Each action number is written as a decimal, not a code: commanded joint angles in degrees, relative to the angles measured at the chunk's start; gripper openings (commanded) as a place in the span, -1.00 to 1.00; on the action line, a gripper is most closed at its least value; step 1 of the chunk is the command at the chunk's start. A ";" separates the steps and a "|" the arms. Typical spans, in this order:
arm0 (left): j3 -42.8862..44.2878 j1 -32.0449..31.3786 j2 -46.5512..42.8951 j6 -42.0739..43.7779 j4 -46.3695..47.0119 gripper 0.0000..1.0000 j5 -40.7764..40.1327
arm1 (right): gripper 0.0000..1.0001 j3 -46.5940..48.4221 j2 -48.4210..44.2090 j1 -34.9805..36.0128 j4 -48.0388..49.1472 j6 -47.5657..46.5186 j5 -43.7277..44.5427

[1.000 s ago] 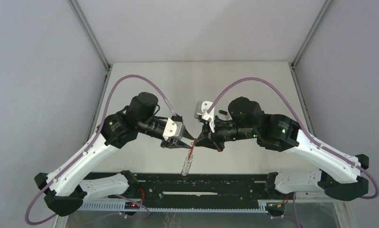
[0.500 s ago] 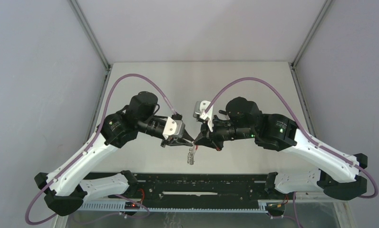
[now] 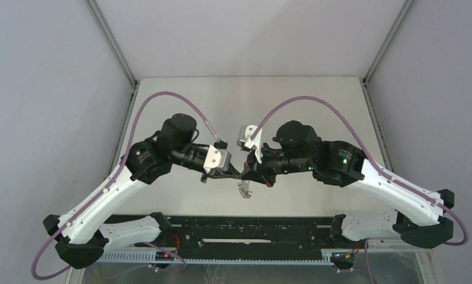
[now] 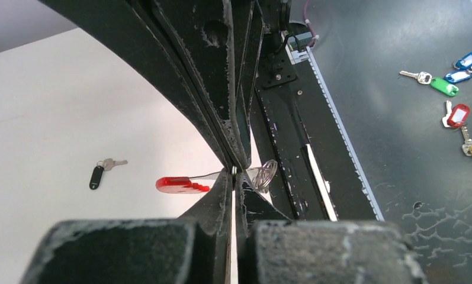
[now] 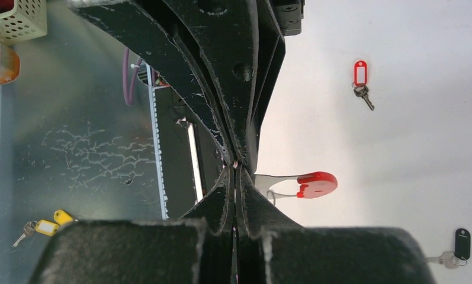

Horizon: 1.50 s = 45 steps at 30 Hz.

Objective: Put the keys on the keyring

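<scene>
Pinching from both sides: left gripper (image 3: 236, 173) and right gripper (image 3: 249, 174) meet tip to tip in mid-air over the near part of the pale grey table (image 3: 245, 100), both w/ jaws closed tight on the keyring (image 3: 244, 189), a loop that's part red plastic arc, part silver-grey metal. Its free part hangs below the pinch; in each wrist view the red end sticks out sideways, long axis across the fingers. Neither key's on it yet. Small metal key w/ black plastic head (image 4: 96, 176) lies flat on the table, well apart from the jaws. Small metal key w/ red oblong tag (image 5: 359, 73) shows only in right wrist view, also well apart; prob. left arm's nearer, can't be sure. One arm likely has to let go to fetch a key. Bare table round both keys; black rail (image 3: 251, 228) at the near edge is near the hanging ring.
</scene>
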 commanded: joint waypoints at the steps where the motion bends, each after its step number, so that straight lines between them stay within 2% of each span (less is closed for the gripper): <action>1: 1.38 -0.28 -0.07 2.63 -0.08 -0.99 -1.13 | -1.00 1.25 -0.34 -0.65 2.57 -0.06 -0.56; 7: 0.05 -0.29 -0.22 5.35 -1.87 -0.99 -2.38 | -1.00 0.63 -1.87 -1.35 3.24 -0.08 -1.73; 12: 0.39 -0.30 0.21 4.70 -1.87 -0.72 -2.36 | -1.00 0.37 -1.95 -1.73 2.70 -0.26 -2.98; 17: 1.05 -0.29 0.30 4.43 -1.61 -0.68 -1.81 | -1.00 0.37 -1.24 -1.82 2.36 -0.31 -3.38; 20: 1.02 -0.25 0.31 4.30 -1.42 -0.71 -1.69 | -1.00 0.28 -1.20 -1.90 2.37 -0.46 -3.65; 24: 0.52 -0.29 -0.04 1.79 1.93 -0.97 -2.81 | -1.00 0.28 -1.15 -1.89 2.36 -0.60 -3.91; 30: 0.03 -0.02 -0.16 -1.56 4.85 -0.99 -3.50 | -1.00 0.18 -1.44 -2.06 2.60 -0.74 -4.29; 32: -1.25 0.34 -0.73 -4.30 6.54 -0.99 -2.95 | -0.82 -0.91 -2.87 -2.57 4.20 -0.41 -4.41; 33: -2.08 0.59 -1.20 -5.75 8.08 -0.99 -2.84 | -0.67 -1.96 -4.57 -2.99 5.81 -0.16 -4.60; 35: -3.90 1.03 -2.38 -8.03 11.35 -0.99 -1.90 | -0.21 -4.96 -7.97 -3.94 10.08 0.44 -4.75; 36: -4.87 1.29 -3.13 -8.64 13.00 -0.99 -1.22 | -0.10 -6.58 -9.81 -4.41 12.31 0.52 -4.88; 40: -9.40 1.61 -7.11 -10.49 21.88 -0.99 0.43 | 0.04 -14.22 -17.55 -6.19 21.55 -0.03 -5.59; 45: -13.53 1.54 -10.02 -8.45 29.88 -0.99 2.86 | 0.01 -25.66 -25.45 -7.13 34.75 -2.00 -9.02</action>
